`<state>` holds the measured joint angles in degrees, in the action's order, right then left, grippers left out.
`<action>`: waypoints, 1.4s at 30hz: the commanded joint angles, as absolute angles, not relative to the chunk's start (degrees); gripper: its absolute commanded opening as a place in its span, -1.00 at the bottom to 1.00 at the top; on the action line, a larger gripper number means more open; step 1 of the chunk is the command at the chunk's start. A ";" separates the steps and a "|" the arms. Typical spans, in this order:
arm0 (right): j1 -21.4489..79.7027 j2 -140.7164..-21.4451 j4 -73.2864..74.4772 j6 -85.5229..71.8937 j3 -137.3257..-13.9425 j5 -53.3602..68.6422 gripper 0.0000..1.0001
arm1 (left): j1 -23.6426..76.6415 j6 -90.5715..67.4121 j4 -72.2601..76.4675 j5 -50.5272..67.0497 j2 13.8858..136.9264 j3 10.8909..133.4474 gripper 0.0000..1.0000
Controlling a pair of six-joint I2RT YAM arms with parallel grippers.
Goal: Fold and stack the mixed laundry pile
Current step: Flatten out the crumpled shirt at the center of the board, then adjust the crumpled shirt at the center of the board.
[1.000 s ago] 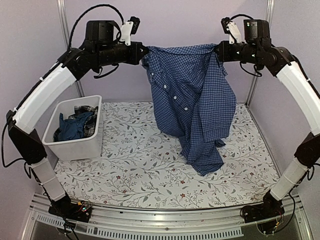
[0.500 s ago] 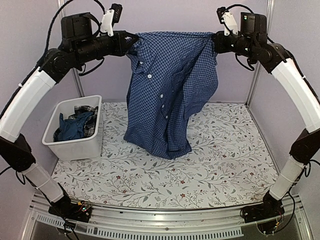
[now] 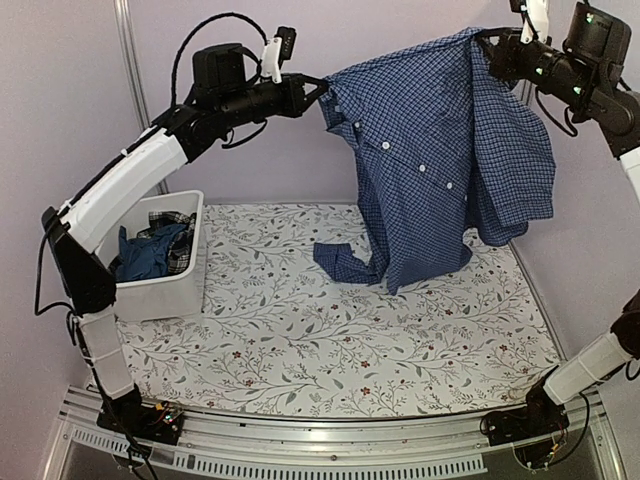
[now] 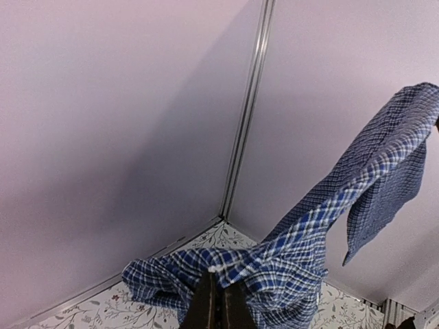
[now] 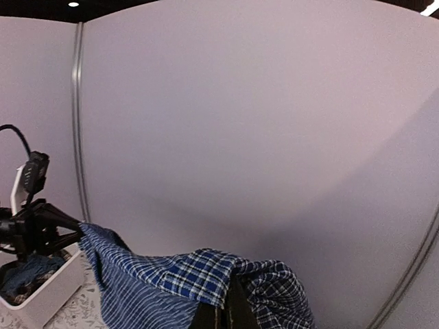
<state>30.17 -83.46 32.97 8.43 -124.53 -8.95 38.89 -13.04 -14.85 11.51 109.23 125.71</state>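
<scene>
1. Lilac walls [image 3: 60,90] close in the tabletop [image 3: 320,418], which we see covered by a floral tablecloth [image 3: 330,340].
2. We see the checked shirt [image 3: 440,150] strung up in the air between the two arms, above the far right part of the tabletop.
3. We find the left gripper [image 3: 318,92] clamped on one upper edge of the shirt. In the left wrist view its fingers [image 4: 209,308] are pressed together with bunched check cloth [image 4: 288,253] right at their tips.
4. We find the right gripper [image 3: 487,42] clamped on the other upper edge, higher than the left one, so the shirt's top line slants upward to the right. In the right wrist view the cloth [image 5: 199,274] is gathered at its closed tips [image 5: 226,308].
5. We see the buttoned front facing the near edge, with the body hanging down in loose folds.
6. We see the shirt's lowest fold reach down toward the far edge; whether it touches the tablecloth we cannot tell.
7. We see a white tub [image 3: 150,290] at the left edge, holding the dark blue T-shirt [image 3: 145,255] and the black-and-white plaid piece [image 3: 172,222], both crumpled.
</scene>
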 commanded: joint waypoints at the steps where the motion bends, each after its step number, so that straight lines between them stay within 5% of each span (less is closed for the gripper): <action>1: 34.79 -85.23 31.38 0.59 -116.98 12.15 -1.00 | 28.72 -18.11 -7.70 12.43 102.16 110.01 -1.00; 3: 38.18 -88.17 32.35 -3.63 -114.57 19.23 -1.00 | 25.97 -19.85 -11.24 11.89 101.00 104.75 -0.67; 5: 40.88 -93.53 34.17 -5.98 -113.70 26.07 -1.00 | 23.54 -22.70 -17.86 10.82 100.61 102.30 0.03; 8: 43.79 -103.44 37.06 -9.38 -114.49 34.18 -1.00 | 22.10 -23.75 -22.63 9.04 96.48 96.40 0.71; 9: 44.30 -106.26 39.10 -9.74 -116.56 38.15 -0.88 | 22.01 -23.55 -22.22 8.48 94.22 93.66 0.85; 11: 44.97 -112.19 42.53 -9.54 -121.23 44.59 -0.11 | 21.89 -23.76 -22.37 7.30 90.50 88.59 0.99; 14: 44.52 -114.08 41.33 -8.79 -120.43 44.71 0.56 | 21.82 -23.89 -25.68 7.11 87.89 85.89 0.99; 17: 40.13 -106.44 34.74 -10.43 -109.12 41.45 0.73 | 22.66 -24.33 -27.48 9.81 86.17 82.19 0.99; 28: 30.96 -89.45 45.27 -4.63 -76.66 28.03 0.28 | 38.06 -24.56 -35.84 10.15 80.36 66.13 0.51; 34: 34.19 -87.75 44.02 -5.01 -64.27 18.69 0.22 | 39.14 -29.20 -35.68 13.14 80.56 60.25 0.49; 42: 37.88 -96.35 46.89 -4.31 -63.42 4.08 0.11 | 40.68 -29.88 -35.85 15.29 82.92 59.94 0.51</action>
<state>37.21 -94.13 46.06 -4.93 -63.75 13.32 39.83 -28.99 -35.75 13.56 81.78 60.12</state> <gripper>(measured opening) 0.557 0.753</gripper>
